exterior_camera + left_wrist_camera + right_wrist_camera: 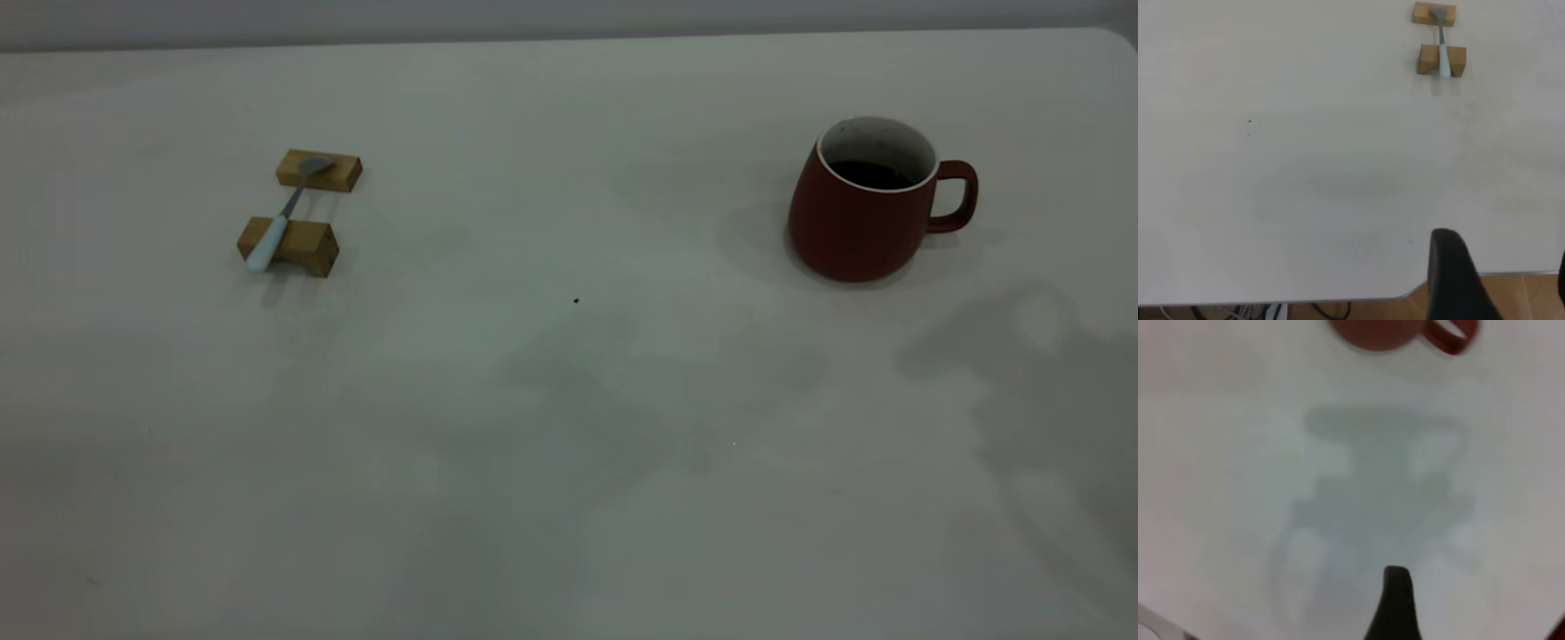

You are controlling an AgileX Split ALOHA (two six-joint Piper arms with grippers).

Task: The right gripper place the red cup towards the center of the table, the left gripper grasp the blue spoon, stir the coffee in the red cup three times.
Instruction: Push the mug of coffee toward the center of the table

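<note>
Showing only in the wrist views, one dark finger [1457, 277] of the left gripper is seen over the near edge of the tabletop [569, 462], and one dark finger [1395, 603] of the right gripper is seen above its own shadow; whether either pair of fingers is open or closed cannot be told, and nothing is seen held.

The slim spoon with a pale blue handle and grey metal bowl [283, 216] is laid across two small wooden blocks [302, 209] at the exterior view's left, its long axis running front to back, bowl on the farther block.

The rounded dark-red mug with a white interior [867, 204] stands upright at the right, well apart from the spoon, handle turned rightward. Dark, almost black coffee [871, 173] is seen inside it only in the exterior view.
</note>
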